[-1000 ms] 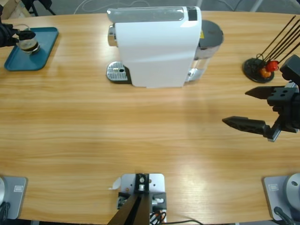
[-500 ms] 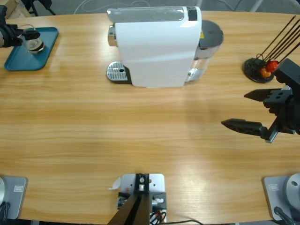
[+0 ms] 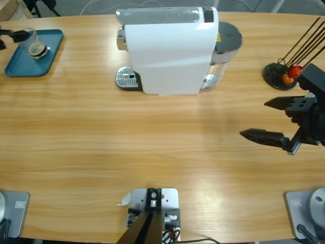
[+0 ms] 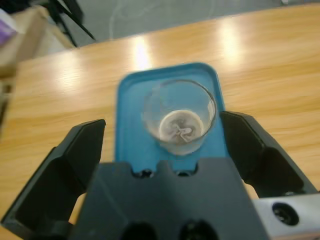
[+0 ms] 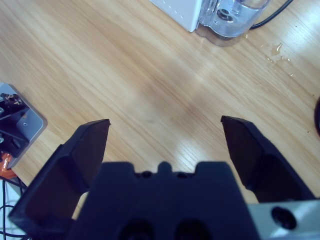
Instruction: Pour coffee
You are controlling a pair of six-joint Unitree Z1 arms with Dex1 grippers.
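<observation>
High view, w/ clock dirs: glass (image 3: 34, 44) w/ coffee (image 3: 37, 49) on blue tray (image 3: 20, 68), table's 10 o'clock. Left gripper (image 4: 165, 135) jaws spread either side of glass, not touching. Right gripper (image 3: 268, 118) at 3 o'clock, jaws wide apart, holding nothing. Coffee machine (image 3: 167, 51) at 12.

In the high view the left gripper (image 3: 11, 34) is almost wholly cut off by the picture's left edge at the bench's far left corner. The coffee machine (image 3: 170, 48) hides the bench behind it. The coffee (image 4: 181, 126) looks blurred in the glass (image 4: 180, 116).
</observation>
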